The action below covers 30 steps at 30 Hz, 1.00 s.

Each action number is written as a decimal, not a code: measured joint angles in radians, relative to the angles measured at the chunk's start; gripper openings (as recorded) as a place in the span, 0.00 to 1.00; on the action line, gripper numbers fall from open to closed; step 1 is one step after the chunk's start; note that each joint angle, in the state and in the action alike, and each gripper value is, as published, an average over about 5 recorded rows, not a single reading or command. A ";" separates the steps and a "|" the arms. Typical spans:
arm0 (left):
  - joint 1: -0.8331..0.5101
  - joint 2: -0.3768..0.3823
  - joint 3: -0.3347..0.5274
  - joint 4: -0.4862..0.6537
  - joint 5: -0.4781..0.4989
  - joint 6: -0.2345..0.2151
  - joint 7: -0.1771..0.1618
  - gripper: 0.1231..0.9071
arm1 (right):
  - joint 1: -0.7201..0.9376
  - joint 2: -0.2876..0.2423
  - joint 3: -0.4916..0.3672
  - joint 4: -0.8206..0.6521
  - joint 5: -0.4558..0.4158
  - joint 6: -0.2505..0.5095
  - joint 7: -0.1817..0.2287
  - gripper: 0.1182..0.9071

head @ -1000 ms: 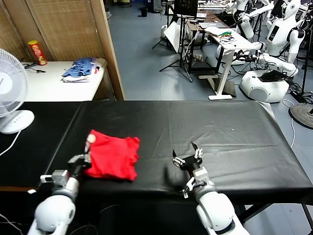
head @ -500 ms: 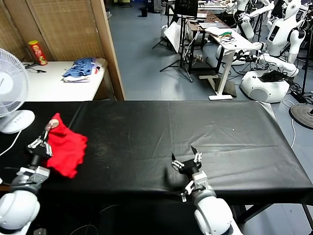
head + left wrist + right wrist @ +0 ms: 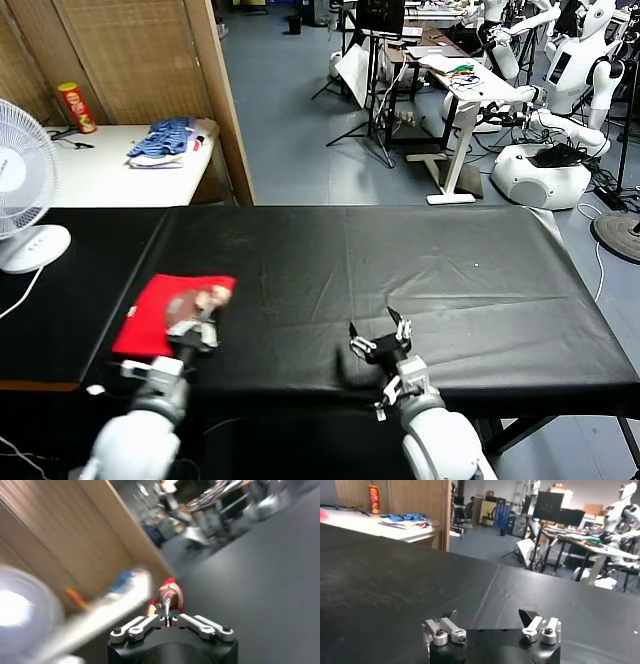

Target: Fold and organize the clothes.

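Black-covered table (image 3: 450, 270): we see the red T-shirt (image 3: 160, 312) folded flat at near left, our left gripper (image 3: 196, 328) pinched closed on its right edge; our right gripper (image 3: 385, 340) hovers near centre, fingers spread, empty

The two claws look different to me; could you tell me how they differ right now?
The left claw is shut, pinching the red T-shirt's edge; the right claw is open and holds nothing. The left is over the shirt, the right over bare black table. Both sit near the table's front edge.
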<state>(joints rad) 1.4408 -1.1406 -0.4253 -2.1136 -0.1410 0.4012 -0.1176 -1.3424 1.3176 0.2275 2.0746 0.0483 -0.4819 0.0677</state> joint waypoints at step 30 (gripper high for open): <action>0.089 -0.055 -0.001 -0.100 -0.112 -0.218 0.034 0.86 | 0.332 0.069 -0.248 -0.311 0.529 -0.118 -0.040 0.66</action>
<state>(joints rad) 1.5303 -1.1956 -0.4262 -2.2135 -0.2534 0.1830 -0.0840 -1.0108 1.3862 -0.0209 1.7635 0.5777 -0.6000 0.0275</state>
